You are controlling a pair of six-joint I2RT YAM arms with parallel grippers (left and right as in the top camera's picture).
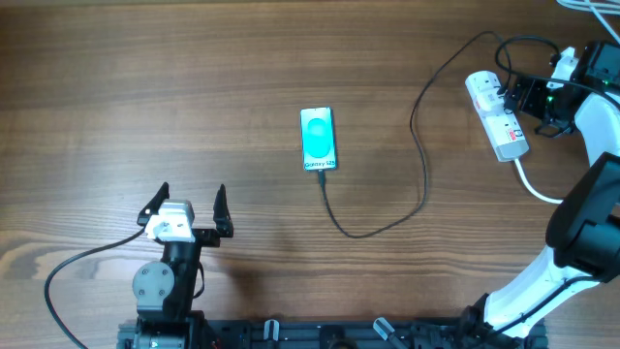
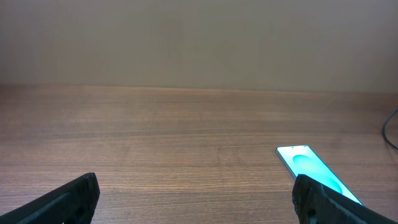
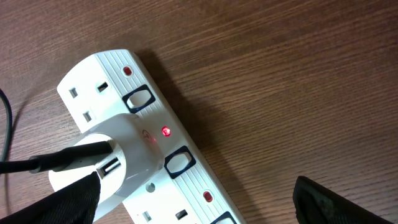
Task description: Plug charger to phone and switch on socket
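**A:** How do your grippers stand?

**B:** My left gripper (image 1: 192, 191) sits at the near-left of the table (image 1: 194, 87) with its fingers spread wide and nothing between them. Its wrist camera shows the wooden table ahead of it. My right gripper (image 1: 515, 101) is at the far right, right at the socket (image 1: 496, 121). Its jaws are also wide apart and clamp nothing.

**A:** Where is the phone from there?

**B:** The phone (image 1: 318, 139) lies flat near the middle of the table with its cyan screen lit. It is ahead and to the right of my left gripper and well apart from it. In the left wrist view it sits just beyond my right-hand finger.

**A:** And the charger?

**B:** The charger (image 1: 423, 184) runs from the phone's near edge, loops toward me, then climbs to the socket. Its tip meets the phone's edge. The overhead view is too small to show whether it is fully seated, so I'd only say it looks plugged in.

**A:** What about the socket end?

**B:** The white plug (image 3: 118, 155) sits in one outlet, and the black cable goes into its face. A red light (image 3: 166, 131) glows on the strip just beside the plug, between two black-rimmed switches. The thick white cord (image 1: 533, 184) trails off toward my right arm.
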